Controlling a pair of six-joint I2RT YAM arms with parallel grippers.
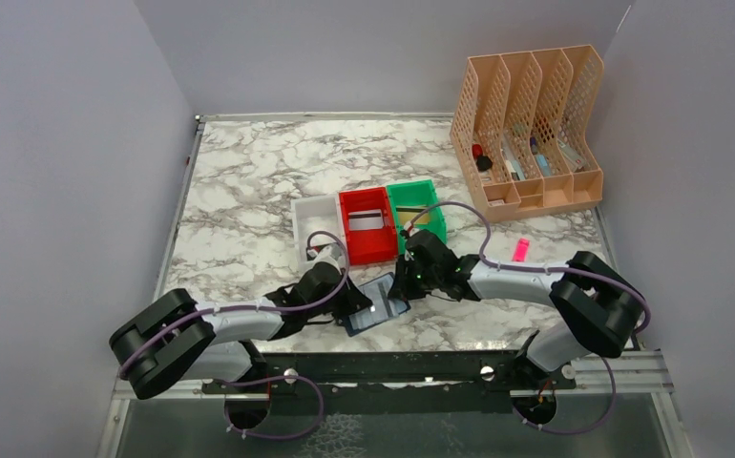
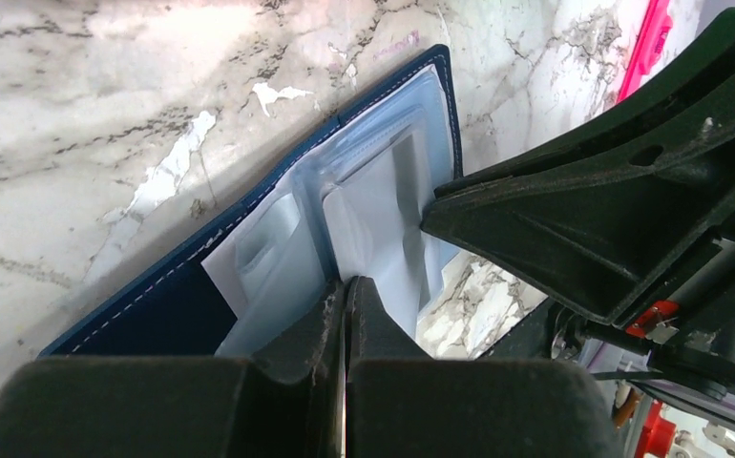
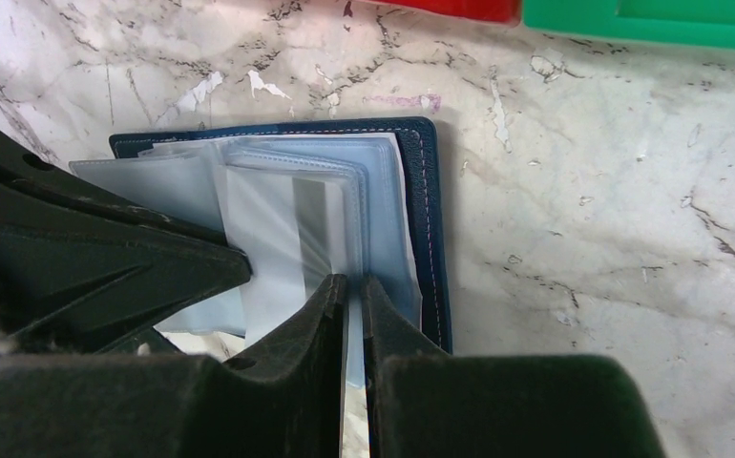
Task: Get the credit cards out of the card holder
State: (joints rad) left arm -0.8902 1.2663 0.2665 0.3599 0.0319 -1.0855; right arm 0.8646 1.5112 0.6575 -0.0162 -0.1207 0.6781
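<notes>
Near the counter's [image 3: 583, 239] front edge, your left claw [image 2: 345, 286], shut, picked at a card in the card holder [image 2: 154, 315] while your right claw [image 3: 352, 284] pinched a sleeve [image 3: 345, 229].

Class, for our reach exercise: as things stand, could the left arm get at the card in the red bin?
Probably yes. The red bin, card inside, lies open-topped just beyond the left gripper, with nothing between them. The gripper is shut at the wallet, so it would have to open first.
</notes>
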